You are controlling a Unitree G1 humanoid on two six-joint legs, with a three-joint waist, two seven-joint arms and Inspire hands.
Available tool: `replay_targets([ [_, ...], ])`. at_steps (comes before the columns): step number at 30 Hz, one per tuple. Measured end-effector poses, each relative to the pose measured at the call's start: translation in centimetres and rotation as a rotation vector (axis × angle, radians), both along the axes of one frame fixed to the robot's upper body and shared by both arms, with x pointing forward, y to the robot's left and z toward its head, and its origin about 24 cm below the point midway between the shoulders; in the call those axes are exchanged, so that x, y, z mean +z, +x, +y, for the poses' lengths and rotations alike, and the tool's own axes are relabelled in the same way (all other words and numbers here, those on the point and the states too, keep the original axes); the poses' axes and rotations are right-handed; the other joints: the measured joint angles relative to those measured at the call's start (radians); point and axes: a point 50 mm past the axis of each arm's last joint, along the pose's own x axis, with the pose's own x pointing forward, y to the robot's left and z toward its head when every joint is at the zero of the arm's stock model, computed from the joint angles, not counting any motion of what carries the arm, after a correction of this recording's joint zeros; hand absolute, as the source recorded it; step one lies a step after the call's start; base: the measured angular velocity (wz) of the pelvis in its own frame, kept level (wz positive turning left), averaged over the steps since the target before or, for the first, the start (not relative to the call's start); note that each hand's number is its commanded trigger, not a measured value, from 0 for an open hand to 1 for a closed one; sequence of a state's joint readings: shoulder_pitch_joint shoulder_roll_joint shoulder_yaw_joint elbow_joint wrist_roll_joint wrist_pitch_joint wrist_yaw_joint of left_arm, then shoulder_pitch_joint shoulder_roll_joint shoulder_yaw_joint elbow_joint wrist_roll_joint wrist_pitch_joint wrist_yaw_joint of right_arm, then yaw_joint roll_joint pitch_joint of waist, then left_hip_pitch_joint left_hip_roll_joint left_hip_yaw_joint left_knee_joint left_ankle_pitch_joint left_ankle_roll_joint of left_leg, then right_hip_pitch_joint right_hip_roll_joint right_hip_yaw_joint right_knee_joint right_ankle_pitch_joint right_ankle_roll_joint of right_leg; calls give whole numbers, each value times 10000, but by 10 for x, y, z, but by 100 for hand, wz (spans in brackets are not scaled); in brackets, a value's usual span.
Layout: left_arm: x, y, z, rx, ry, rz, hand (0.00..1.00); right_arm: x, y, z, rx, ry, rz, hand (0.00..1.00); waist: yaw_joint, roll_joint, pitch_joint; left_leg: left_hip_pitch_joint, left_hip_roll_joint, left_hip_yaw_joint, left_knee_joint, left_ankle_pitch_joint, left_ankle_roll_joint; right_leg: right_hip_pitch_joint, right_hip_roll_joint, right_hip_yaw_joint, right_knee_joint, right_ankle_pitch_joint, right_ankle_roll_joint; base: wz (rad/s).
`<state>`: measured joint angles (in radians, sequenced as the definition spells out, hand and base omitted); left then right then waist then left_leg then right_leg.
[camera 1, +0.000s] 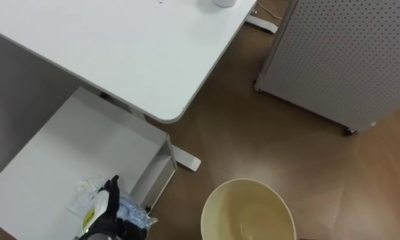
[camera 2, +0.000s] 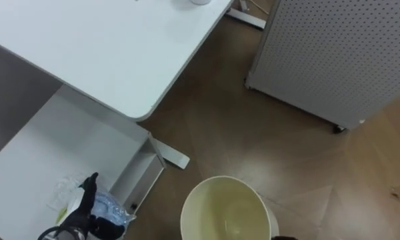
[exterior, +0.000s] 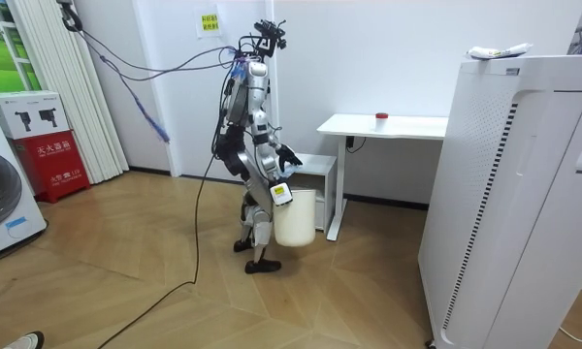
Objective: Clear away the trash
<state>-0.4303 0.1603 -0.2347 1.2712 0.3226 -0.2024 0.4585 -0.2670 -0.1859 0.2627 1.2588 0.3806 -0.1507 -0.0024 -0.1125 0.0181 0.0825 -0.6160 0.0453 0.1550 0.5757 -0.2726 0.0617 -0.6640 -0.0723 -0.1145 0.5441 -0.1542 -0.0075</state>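
**White desk (camera 1: 120, 47), cream bin (camera 1: 248, 212), not much elbow room**

Wood floor (camera 1: 253, 133) is the only open bit here. A brown strip runs between the desk's rounded corner and the white perforated panel (camera 1: 347, 60) up on the robot's right, and it widens toward the bin. The desk corner overhangs a low white shelf (camera 1: 60, 153). The desk's flat foot (camera 1: 185, 159) sticks out onto the floor just past the shelf's front edge. The bin hangs just beside that shelf corner with a bit of floor between them, mouth open and facing up.

The garbage is a crumpled clear plastic wrapper (camera 1: 132, 215), and it's under the left hand (camera 1: 110, 212), on the near end of the shelf and left of the bin. The dark fingers are wide open, so it isn't gripped.

In the room view the robot stands at the desk's end with the bin held off the floor. The right hand (exterior: 281, 194) hangs low over the bin's near rim, and I can't tell what its fingers are doing.

As for writing, there's a yellow mark by the left hand, a wall sign (exterior: 209, 21) and a red box (exterior: 50, 155) with white characters. All of it is too small to read.
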Motion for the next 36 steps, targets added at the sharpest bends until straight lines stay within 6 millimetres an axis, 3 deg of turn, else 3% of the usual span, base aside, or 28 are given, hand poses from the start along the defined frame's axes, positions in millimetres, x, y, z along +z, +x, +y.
replay_targets([
  [1, 0, 0, 1, 8, 68, 18, 100, 0, 1, 0, 2, -6, -38, 100, 15, 9, 6, -37, 23, 4, 46, -11, -11, -24, 28, 15, 4, 9, -14, -10],
  [3, 0, 0, 5, 49, 430, 72, 100, 0, 2, 6, 24, 86, -94, 100, 31, 11, 5, -75, 138, 45, 148, -75, -51, -37, 61, 6, -17, 48, -71, -10],
  [9, 5, 0, 23, -67, 1910, 161, 100, 0, 3, 8, 114, 14, -22, 100, 38, 75, -21, -44, 167, 67, 123, -43, -100, -43, 126, 51, -4, 63, -98, -2],
  [25, -14, -20, 18, -1088, 3119, 1487, 100, 0, 6, 13, 467, 61, 17, 100, 53, 42, -38, -151, 142, 103, 70, -32, -108, -184, 91, 63, -51, 62, -97, 0],
  [31, -14, -16, -5, -1505, 2373, 1055, 100, 2, 10, 18, 654, 82, -192, 100, 59, 41, -37, -155, 121, 87, 60, -31, -104, -167, 64, 27, -68, 65, -92, 0],
  [36, -4, -3, -56, -2314, 574, -295, 100, 2, 10, 25, 986, 147, -451, 100, 60, 30, -27, -79, 110, 143, -47, -7, -95, -145, 57, 75, -94, 67, -90, -2],
])
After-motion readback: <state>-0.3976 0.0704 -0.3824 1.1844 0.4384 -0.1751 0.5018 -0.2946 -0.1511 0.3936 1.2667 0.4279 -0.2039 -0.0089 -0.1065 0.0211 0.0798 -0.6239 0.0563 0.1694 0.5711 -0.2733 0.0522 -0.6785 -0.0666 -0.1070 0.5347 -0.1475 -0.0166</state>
